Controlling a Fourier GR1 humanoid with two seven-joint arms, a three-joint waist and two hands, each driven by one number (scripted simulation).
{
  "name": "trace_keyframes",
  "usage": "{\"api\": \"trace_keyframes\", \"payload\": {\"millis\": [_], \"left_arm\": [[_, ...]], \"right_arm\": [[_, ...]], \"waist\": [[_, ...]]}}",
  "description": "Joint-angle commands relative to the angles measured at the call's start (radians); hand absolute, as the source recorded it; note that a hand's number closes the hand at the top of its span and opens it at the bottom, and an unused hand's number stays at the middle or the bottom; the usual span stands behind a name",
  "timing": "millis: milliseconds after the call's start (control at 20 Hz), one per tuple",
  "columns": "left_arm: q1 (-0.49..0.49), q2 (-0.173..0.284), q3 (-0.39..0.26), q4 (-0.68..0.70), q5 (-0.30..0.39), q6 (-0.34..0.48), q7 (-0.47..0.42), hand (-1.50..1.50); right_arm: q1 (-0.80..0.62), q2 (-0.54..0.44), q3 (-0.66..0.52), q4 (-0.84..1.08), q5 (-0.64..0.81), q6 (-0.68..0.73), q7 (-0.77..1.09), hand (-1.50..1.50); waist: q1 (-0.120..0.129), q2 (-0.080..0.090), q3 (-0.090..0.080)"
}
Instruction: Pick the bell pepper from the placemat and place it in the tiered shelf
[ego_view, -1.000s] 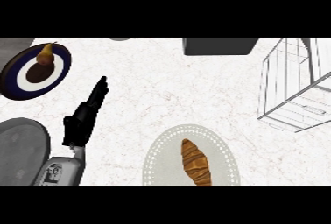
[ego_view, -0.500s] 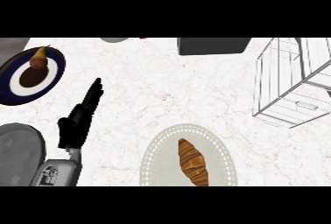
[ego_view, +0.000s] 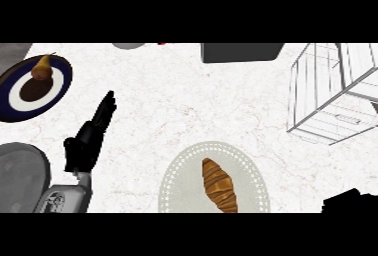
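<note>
Left hand (ego_view: 88, 142): open. Its fingers (ego_view: 105, 107) are straight and held together, pointing up and a little right across the white counter (ego_view: 184, 110). It holds nothing, and I see no object touching it. Its grey forearm (ego_view: 65, 199) comes in from the lower left edge.

Right hand (ego_view: 353, 202): only a black corner of it shows at the lower right edge. I cannot tell whether it is open or closed.

Just left of the left forearm is a grey round disc (ego_view: 18, 172), cut off by the view's edge. Up and left of the fingertips, apart from them, is a dark blue plate (ego_view: 11, 105) with a white ring around a brown centre. It carries a brown, cone-like item (ego_view: 43, 67).

Right of the left hand, at the lower middle, lies a pale oval mat (ego_view: 177, 185) with a dotted border. A croissant (ego_view: 219, 185) lies lengthwise on it.

The tiered shelf (ego_view: 325, 100) is white wire and stands at the right edge, well apart from the left hand.

At the top edge there is a dark grey slab (ego_view: 242, 52). Left of it is a red sliver (ego_view: 162, 43), beside a grey round thing (ego_view: 128, 45). That sliver is the only sign I get of the bell pepper, and too little of it shows to be sure.
</note>
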Motion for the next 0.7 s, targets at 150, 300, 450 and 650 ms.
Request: {"api": "trace_keyframes", "payload": {"millis": [150,300,450,650], "left_arm": [[0.017,-0.012,-0.014,0.002,-0.004,0.0,-0.008,0.0],[0.016,-0.018,-0.019,-0.012,-0.002,0.0,0.003,0.0],[0.006,-0.03,-0.034,0.006,-0.021,0.012,-0.005,0.0],[0.034,0.009,-0.01,0.011,0.003,-0.03,-0.029,0.0]], "right_arm": [[-0.025,-0.079,-0.303,0.133,-0.344,0.104,-0.107,1.5],[-0.053,-0.115,-0.445,0.259,-0.487,0.205,-0.169,1.5],[-0.08,-0.144,-0.58,0.42,-0.629,0.352,-0.26,1.5],[-0.13,-0.224,-0.749,0.678,-0.772,0.581,-0.32,1.5]], "waist": [[0.007,-0.002,-0.003],[0.013,-0.008,-0.003],[0.012,-0.008,-0.005],[0.036,-0.009,-0.008]]}}
